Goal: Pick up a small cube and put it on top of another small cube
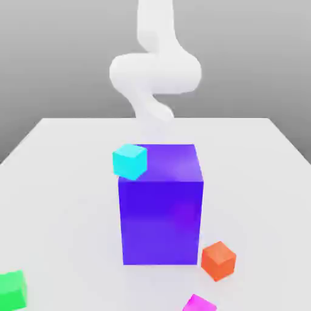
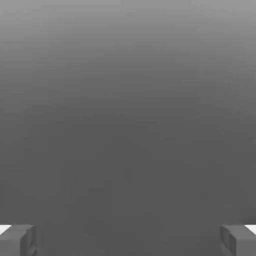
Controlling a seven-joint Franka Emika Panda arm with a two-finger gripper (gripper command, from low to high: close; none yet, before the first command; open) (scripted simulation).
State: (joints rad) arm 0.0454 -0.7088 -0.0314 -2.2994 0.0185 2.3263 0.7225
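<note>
Magenta cube [image 1: 200, 304] nearest cam, cut off at btm edge; orange cube [image 1: 218, 260] just behind, R of big blue block [image 1: 161, 222] in ext. view. Green cube [image 1: 13, 291] far L. Cyan cube [image 1: 130, 161] by block's top L. Gripper [image 2: 128, 242] open, empty.

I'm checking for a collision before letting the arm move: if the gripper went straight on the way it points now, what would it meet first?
No cube lies between the open fingers; only plain grey lies ahead, perhaps a surface, its depth unclear.
</note>
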